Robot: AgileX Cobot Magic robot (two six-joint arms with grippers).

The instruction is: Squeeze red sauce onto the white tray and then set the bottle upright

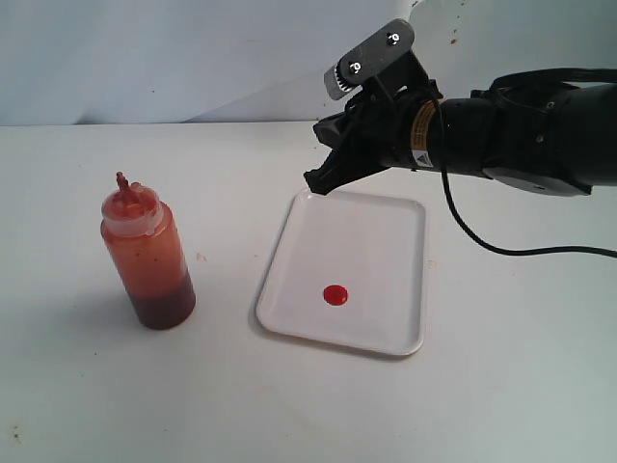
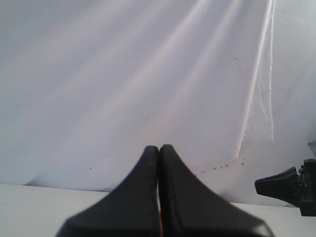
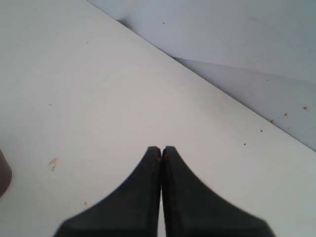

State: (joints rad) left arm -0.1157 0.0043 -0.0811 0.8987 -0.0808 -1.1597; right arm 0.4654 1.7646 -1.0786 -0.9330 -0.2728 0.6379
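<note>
Right hand [image 1: 316, 183]: both fingers are pressed together along their whole length, with nothing pinched between them. The right wrist view confirms the closed tips over bare tabletop [image 1: 289, 405]. The hand hangs above the surface, tips angled downward, and touches nothing.

White tray [image 1: 386, 241]: lies flat on the tabletop directly below and ahead of the right hand. The fingertips hover over the tray's far corner without contact.

Red sauce [image 1: 335, 295]: one small round blob sits on the tray floor, beyond the fingertips toward the tray's near edge and apart from the rim on all sides.

Bottle [image 1: 149, 256]: stands upright on the tabletop, well apart from the right hand and on the far side of the tray from the arm. It is clear of the tray. Its red nozzle [image 1: 123, 183] points up, and a dark red layer fills the base, with orange-red smear on the wall above.

Left hand [image 2: 159, 147]: fingers are pressed together and hold nothing. It faces a white backdrop sheet [image 2: 123, 74] — none of the task items appears between or beneath its tips.
</note>
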